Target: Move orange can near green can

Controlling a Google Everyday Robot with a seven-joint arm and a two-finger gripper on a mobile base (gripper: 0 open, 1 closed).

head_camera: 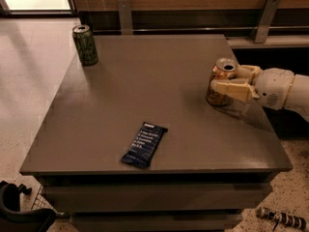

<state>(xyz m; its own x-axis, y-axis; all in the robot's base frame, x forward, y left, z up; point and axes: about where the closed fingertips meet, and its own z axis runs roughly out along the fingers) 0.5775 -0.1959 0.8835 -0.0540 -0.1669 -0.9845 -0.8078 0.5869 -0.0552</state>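
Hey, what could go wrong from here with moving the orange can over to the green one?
The gripper is at the orange can near the table's right side; an off-centre grip could tip it. The green can stands close to the far left corner of the table, so a hard arrival could knock it over or off the edge.

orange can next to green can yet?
No, the orange can stands at the right of the table with the claw at it; the green can is at the far left corner.
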